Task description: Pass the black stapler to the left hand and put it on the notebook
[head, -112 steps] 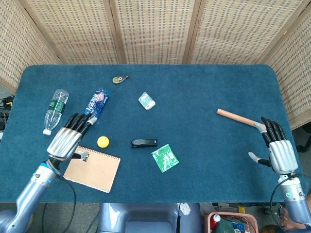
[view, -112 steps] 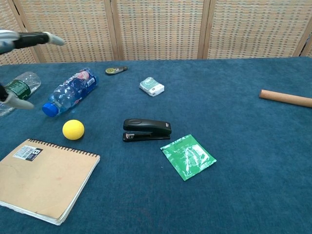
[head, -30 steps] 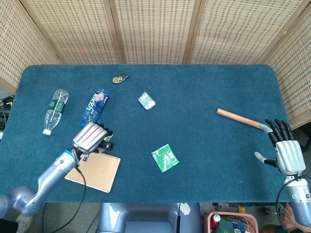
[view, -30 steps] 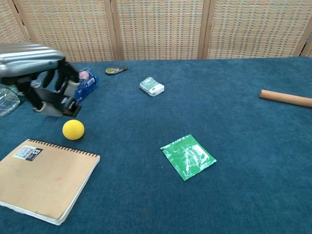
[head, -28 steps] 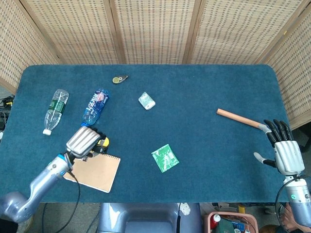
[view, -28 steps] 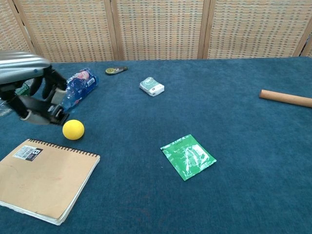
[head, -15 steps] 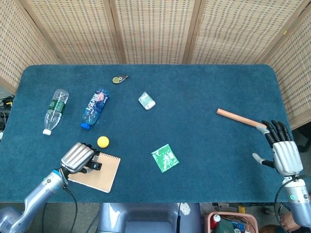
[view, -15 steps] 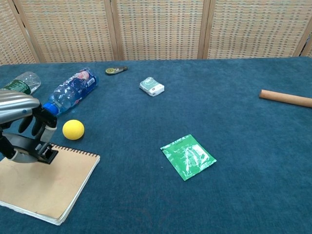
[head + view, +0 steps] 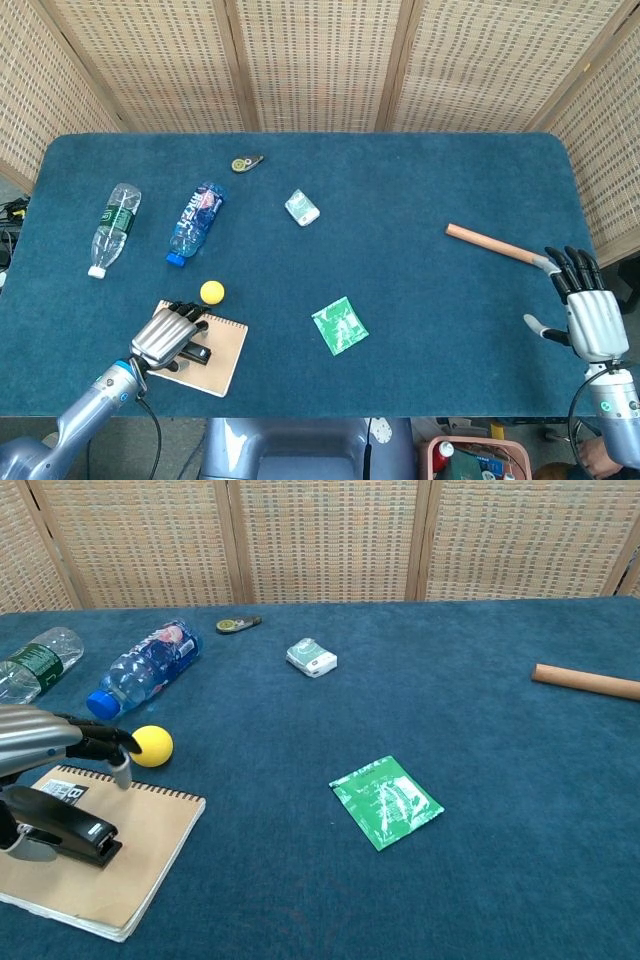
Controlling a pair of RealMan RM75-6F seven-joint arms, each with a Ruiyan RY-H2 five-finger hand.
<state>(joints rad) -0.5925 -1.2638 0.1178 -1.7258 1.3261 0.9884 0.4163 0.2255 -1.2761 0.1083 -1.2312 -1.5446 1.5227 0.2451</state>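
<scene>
The black stapler (image 9: 62,826) lies flat on the brown spiral notebook (image 9: 130,870) at the table's front left. My left hand (image 9: 40,742) hovers just over it with its fingers stretched forward and lifted off the stapler, the thumb low beside its rear end. In the head view the same left hand (image 9: 165,335) covers the notebook's (image 9: 225,355) left part, and the stapler (image 9: 195,354) peeks out beside its palm. My right hand (image 9: 590,310) stays at the table's right edge with its fingers spread, holding nothing.
A yellow ball (image 9: 151,746) sits just beyond the notebook. Behind it lie a blue bottle (image 9: 145,665) and a clear bottle (image 9: 35,660). A green packet (image 9: 386,801) is mid-table, a white packet (image 9: 311,657) and a tape measure (image 9: 237,625) further back, a wooden stick (image 9: 585,681) at the right.
My left hand carried the stapler from mid-table down onto the notebook, then its fingers straightened and lifted off it. The right hand barely moved.
</scene>
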